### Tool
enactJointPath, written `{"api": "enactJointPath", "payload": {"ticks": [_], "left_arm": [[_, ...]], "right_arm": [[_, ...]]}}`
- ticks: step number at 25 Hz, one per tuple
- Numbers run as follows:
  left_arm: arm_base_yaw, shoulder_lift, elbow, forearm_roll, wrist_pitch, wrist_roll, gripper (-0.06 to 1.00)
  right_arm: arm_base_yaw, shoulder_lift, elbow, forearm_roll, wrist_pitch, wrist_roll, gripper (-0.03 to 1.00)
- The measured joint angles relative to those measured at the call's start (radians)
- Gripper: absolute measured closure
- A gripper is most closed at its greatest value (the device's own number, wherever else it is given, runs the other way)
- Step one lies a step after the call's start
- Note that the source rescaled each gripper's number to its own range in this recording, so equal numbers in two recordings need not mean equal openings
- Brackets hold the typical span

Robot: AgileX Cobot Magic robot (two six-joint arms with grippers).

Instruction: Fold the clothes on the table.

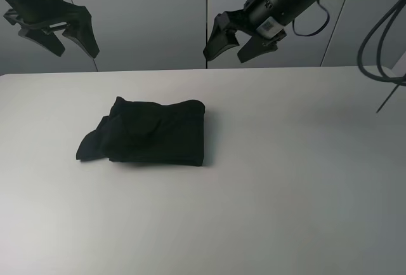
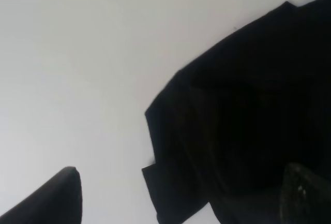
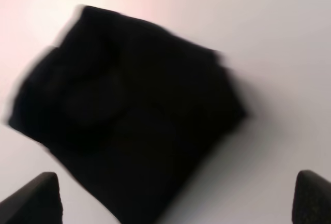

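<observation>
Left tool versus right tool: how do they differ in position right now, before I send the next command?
The left tool hangs at the table's far-left edge, left of the black garment; the right tool hangs right of it, nearer the table's middle. The left tool slants in from the upper left, while the right tool slants in from the upper right. Both are open, empty and raised clear of the garment.

One black garment [image 1: 149,134] lay folded on the one bench [image 1: 304,180]. Two hands hung above it, both with fingers spread and holding nothing: the left hand [image 1: 58,33] and the right hand [image 1: 236,45]. Each hand showed two fingers.
</observation>
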Motion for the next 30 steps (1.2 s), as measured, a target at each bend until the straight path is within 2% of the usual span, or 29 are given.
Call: {"api": "enactJointPath", "payload": {"ticks": [1,4,6,11,16,21,26,30], "left_arm": [[0.0,-0.026,0.0,0.015,0.0,-0.002,-0.05],[0.0,-0.13,0.027,0.024,-0.017,-0.002,-0.05],[0.0,-0.213,0.072,0.025,-0.034,-0.007,-0.05],[0.0,-0.434,0.201,0.025,-0.051,-0.026,-0.05],[0.0,-0.646,0.372,0.028,-0.051,-0.043,-0.05],[0.0,-0.878,0.575,0.033,-0.04,-0.07,-0.06],[0.0,-1.136,0.729,0.04,-0.001,-0.089,-0.06],[0.0,-1.338,0.819,0.062,0.02,-0.098,-0.06]], "right_arm": [[-0.006,-0.052,0.0,-0.095,0.019,0.041,-0.02],[-0.009,-0.198,-0.003,-0.286,0.125,0.136,-0.03],[-0.009,-0.291,-0.003,-0.367,0.177,0.193,-0.03],[-0.009,-0.566,0.092,-0.489,0.184,0.297,-0.03],[-0.009,-0.845,0.323,-0.536,0.164,0.371,-0.03],[-0.009,-1.111,0.541,-0.54,0.196,0.39,-0.03],[-0.009,-1.362,0.683,-0.533,0.241,0.383,-0.03],[-0.009,-1.54,0.754,-0.479,0.246,0.402,-0.03]]}}
